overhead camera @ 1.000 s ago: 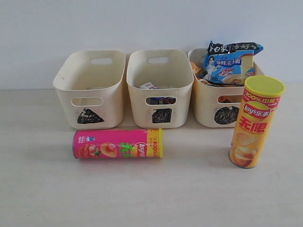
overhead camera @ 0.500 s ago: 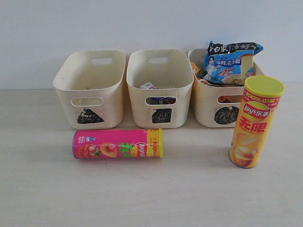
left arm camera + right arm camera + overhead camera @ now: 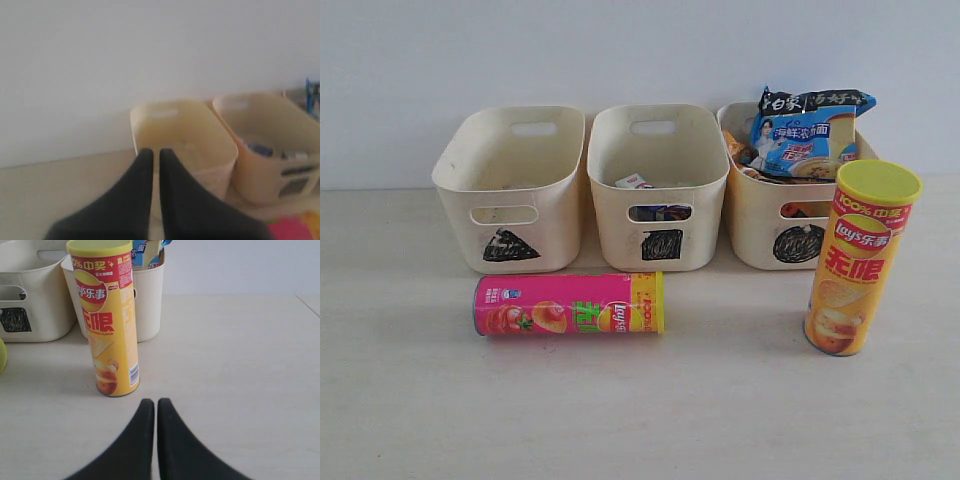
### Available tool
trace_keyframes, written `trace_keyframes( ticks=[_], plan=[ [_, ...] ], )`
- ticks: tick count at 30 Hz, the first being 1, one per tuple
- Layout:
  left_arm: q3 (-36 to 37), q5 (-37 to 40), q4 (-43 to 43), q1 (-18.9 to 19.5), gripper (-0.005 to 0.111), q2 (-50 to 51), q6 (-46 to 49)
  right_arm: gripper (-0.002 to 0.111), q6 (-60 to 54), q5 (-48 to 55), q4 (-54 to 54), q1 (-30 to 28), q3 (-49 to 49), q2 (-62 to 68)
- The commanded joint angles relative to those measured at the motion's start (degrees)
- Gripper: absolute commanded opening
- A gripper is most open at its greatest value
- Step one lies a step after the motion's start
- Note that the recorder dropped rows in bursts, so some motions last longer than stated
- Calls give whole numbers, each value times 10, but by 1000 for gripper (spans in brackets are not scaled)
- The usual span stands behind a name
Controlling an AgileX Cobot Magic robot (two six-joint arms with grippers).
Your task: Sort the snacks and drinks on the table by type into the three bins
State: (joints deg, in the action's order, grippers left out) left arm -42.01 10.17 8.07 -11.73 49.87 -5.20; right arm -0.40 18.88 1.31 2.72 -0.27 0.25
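Observation:
The pink chip tube (image 3: 568,303) lies on its side in front of the triangle bin (image 3: 510,190) and the square bin (image 3: 658,188). The orange-yellow tube (image 3: 858,258) (image 3: 106,317) stands upright in front of the circle bin (image 3: 790,215), which holds the blue-black noodle packet (image 3: 805,130) and an orange packet edge (image 3: 735,148). Two cartons (image 3: 650,196) lie in the square bin, mostly hidden. Neither gripper shows in the exterior view. My left gripper (image 3: 155,152) is shut and empty, high over the table, well short of the triangle bin (image 3: 185,137). My right gripper (image 3: 155,402) is shut and empty, well short of the upright tube and to its right.
A pale wall runs close behind the bins. The wooden table (image 3: 640,420) stretches in front of the tubes and to the right of the upright tube (image 3: 240,365).

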Motion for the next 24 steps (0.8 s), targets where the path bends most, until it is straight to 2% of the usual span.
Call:
trace_keyframes(
  ticks=[1,5,8,10,16,19,24],
  plan=[
    [-55,115,-3,-69,4,79,98,0,0,-2,-4,-4,3,-2],
    [-109,191,-10,-118,4,154,147,0,0,-2,-4,-4,3,-2],
    [-155,241,-38,-135,4,202,195,0,0,-2,-4,-4,3,-2],
    [-178,266,-75,-140,4,230,249,0,0,-2,-4,-4,3,-2],
    [-256,368,-247,-141,4,314,501,0,0,-2,-4,-4,3,-2],
    [-294,410,-279,-141,4,358,543,0,0,-2,-4,-4,3,-2],
    [-348,442,-276,-141,4,429,596,0,0,-2,-4,-4,3,-2]
  ],
)
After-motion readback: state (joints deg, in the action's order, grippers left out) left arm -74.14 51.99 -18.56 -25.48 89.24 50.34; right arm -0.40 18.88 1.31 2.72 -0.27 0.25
